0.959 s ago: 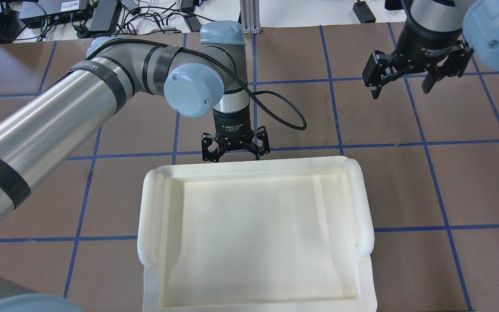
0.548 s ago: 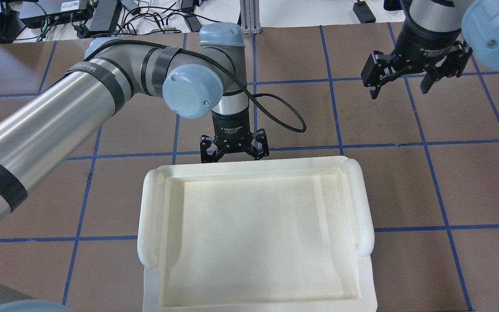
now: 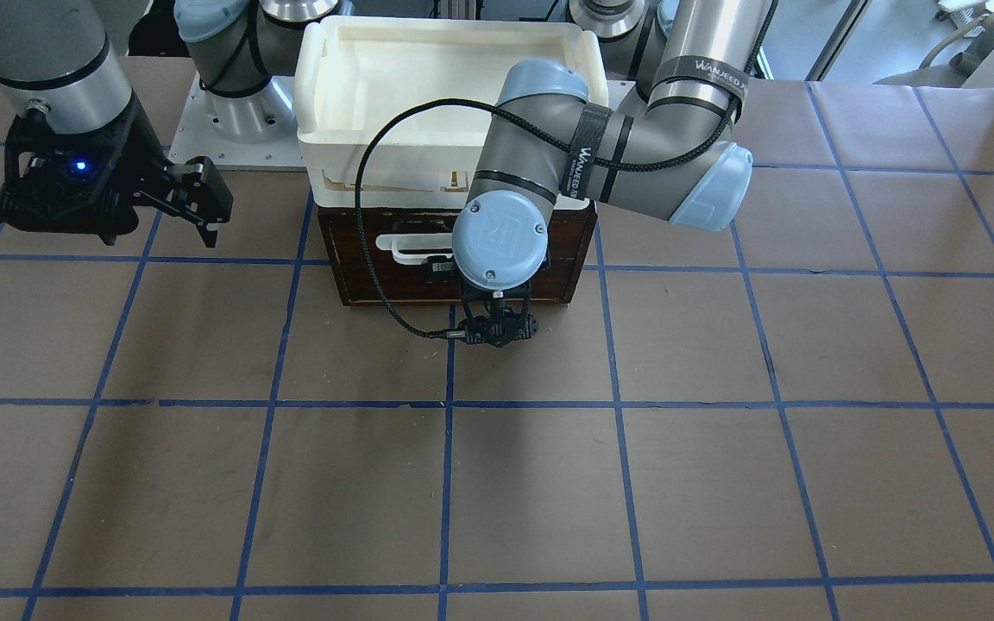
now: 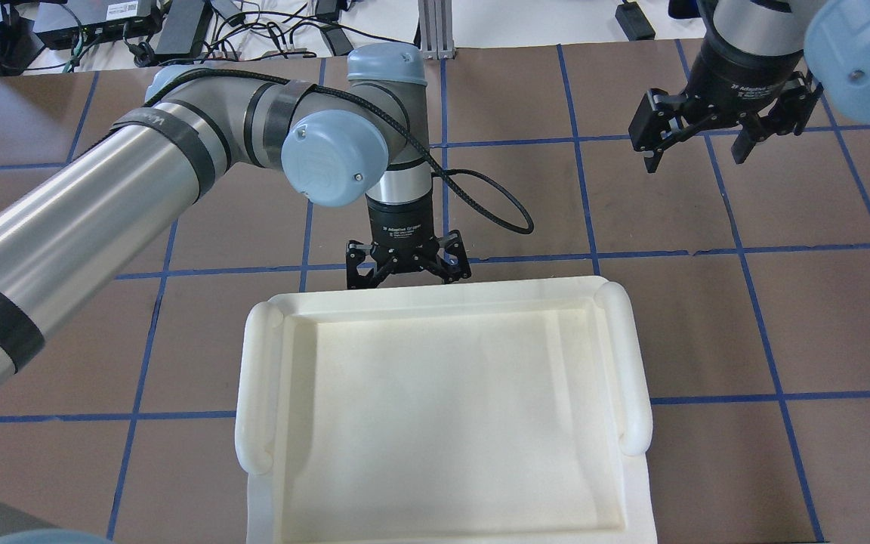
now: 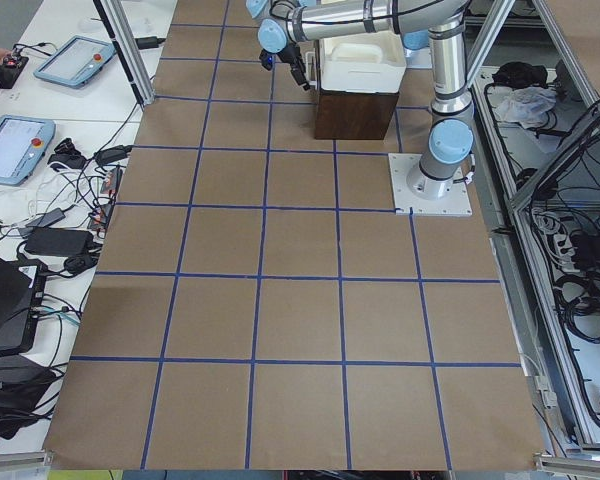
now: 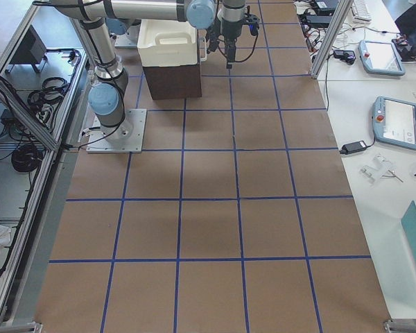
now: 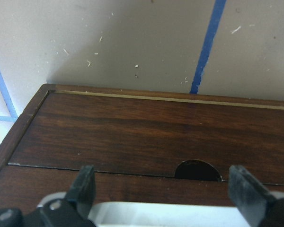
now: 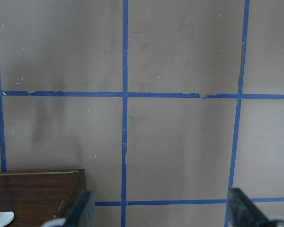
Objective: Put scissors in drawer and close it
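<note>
Left gripper (image 4: 407, 272) gapes wide before the drawer (image 3: 350, 250). Its white handle (image 7: 156, 215), six o'clock in the wrist view, looks stiff and slick; grip mid-bar.

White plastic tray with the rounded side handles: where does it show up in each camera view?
Front-facing: white plastic tray, top centre.
Overhead: tray, bottom centre.
Exterior left: tray, top centre, small.
Exterior right: tray, upper left, small.
Left wrist: absent.
Right wrist: absent.
Landmark: dark wooden cabinet beneath it.
</note>
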Robot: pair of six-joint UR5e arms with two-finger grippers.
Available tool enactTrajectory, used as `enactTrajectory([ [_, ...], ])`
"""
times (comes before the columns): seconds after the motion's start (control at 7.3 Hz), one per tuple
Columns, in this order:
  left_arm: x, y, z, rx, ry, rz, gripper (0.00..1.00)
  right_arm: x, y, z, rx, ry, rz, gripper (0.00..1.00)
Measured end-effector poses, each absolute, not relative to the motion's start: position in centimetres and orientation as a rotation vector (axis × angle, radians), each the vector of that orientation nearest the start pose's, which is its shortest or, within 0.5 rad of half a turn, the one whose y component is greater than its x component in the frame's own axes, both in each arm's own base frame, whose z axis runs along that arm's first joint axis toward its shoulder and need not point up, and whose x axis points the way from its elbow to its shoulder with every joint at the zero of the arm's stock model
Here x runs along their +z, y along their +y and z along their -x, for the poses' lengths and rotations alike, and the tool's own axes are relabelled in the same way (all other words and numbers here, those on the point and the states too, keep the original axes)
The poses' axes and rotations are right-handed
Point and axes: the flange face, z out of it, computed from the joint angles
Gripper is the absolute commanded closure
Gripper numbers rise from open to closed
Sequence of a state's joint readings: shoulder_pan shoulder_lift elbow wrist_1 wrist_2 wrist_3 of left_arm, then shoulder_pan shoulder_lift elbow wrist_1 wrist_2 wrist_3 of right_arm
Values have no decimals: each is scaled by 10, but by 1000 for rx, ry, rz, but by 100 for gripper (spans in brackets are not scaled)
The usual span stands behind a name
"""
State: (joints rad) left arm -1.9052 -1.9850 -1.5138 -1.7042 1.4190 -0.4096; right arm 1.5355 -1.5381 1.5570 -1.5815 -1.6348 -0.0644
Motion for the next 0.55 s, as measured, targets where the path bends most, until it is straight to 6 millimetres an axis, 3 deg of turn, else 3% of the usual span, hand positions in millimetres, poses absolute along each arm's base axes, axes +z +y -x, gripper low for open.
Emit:
enactTrajectory([
  [0.55,297,-509,330,724,3030,175,0,478,-509,-108,28,3211,46,0],
])
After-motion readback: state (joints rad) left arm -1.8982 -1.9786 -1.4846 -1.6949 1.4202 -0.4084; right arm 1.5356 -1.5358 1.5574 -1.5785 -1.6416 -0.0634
